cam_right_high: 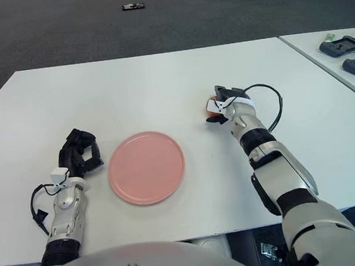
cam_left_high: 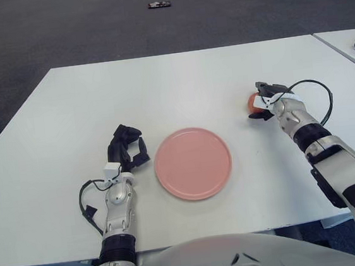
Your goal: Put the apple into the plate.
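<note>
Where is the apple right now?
The apple sits on the white table, right of the pink plate, with the right hand closing around it.

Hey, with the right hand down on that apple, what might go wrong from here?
The right hand covers the apple from above and only part of the fruit shows, so the grip may be shallow and the round apple could roll away across the table. The pink plate sits apart, toward the robot's left; a loose hold could drop it short.
</note>
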{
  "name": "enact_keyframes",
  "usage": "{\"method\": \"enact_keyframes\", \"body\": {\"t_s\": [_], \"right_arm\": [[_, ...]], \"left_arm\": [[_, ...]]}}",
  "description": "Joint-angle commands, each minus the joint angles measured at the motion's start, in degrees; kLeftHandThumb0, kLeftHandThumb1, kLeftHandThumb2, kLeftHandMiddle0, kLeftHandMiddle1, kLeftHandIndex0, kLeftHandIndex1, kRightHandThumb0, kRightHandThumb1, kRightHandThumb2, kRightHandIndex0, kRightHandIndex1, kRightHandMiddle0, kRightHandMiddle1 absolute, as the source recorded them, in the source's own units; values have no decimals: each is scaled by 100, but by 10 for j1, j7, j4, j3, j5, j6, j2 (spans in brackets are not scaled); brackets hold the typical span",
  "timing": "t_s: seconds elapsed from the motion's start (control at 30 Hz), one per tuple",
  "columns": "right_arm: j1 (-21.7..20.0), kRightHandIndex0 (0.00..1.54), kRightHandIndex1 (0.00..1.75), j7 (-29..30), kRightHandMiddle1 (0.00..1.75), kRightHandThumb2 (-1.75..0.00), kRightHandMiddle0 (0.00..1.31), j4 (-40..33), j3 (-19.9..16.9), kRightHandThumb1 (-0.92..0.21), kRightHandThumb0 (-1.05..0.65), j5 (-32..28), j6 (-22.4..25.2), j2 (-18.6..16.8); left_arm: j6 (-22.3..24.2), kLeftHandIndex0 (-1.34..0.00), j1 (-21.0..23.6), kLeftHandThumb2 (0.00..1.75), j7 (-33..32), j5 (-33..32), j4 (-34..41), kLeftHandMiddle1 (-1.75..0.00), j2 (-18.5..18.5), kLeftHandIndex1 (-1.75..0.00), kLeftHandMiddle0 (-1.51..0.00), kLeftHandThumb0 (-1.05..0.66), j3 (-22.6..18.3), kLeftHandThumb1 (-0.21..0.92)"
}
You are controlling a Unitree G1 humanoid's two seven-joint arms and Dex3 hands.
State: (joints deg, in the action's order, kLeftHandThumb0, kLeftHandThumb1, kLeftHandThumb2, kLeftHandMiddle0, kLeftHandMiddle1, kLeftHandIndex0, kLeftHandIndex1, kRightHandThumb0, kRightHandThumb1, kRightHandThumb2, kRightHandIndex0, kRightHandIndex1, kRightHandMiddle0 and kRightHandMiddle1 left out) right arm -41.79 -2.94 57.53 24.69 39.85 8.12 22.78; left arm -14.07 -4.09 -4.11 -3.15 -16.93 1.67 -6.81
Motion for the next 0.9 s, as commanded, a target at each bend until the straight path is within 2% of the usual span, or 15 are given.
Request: {"method": "enact_keyframes", "body": {"t_s": [0.0, 0.1, 0.2, 0.37, 0.53, 0.73, 0.83, 0.87], "right_arm": [[7, 0, 0, -3, 1, -71, 2, 57, 14, -63, -98, -2, -19, -15], [0, 0, 0, -4, 18, -75, 0, 79, 18, -62, -96, -4, -30, -18], [-5, 1, 0, -16, 29, -77, 0, 84, 24, -60, -93, -5, -35, -18], [-8, 0, 26, -53, 44, -83, 0, 45, 25, -54, -87, -13, -12, -17], [-11, 0, 45, -46, 57, -86, 0, 84, 23, -52, -84, -18, -29, -20], [-10, 0, 91, -36, 96, -90, 0, 91, 28, -50, -81, -16, -67, -15], [-10, 0, 111, -32, 114, -97, 0, 95, 28, -45, -78, -16, -78, -14], [-10, 0, 122, -31, 126, -101, 0, 96, 28, -42, -76, -16, -81, -14]], "left_arm": [[21, -63, -16, 136, -2, -2, -13, -175, 3, -175, -126, -49, -2, 29], [22, -64, -16, 137, -2, -1, -13, -175, 3, -175, -127, -49, -2, 28], [22, -64, -17, 137, 0, -3, -12, -175, 2, -175, -127, -49, -2, 28], [16, -65, -17, 138, 3, -3, -15, -175, 1, -175, -127, -50, -2, 28], [12, -65, -16, 138, 1, -1, -18, -175, 2, -175, -128, -50, -2, 27], [13, -66, -16, 140, 1, -2, -18, -175, 2, -175, -129, -50, -3, 26], [13, -67, -16, 141, 1, -2, -18, -175, 2, -175, -129, -51, -2, 25], [13, -67, -16, 141, 0, -1, -18, -175, 2, -175, -129, -51, -2, 25]]}}
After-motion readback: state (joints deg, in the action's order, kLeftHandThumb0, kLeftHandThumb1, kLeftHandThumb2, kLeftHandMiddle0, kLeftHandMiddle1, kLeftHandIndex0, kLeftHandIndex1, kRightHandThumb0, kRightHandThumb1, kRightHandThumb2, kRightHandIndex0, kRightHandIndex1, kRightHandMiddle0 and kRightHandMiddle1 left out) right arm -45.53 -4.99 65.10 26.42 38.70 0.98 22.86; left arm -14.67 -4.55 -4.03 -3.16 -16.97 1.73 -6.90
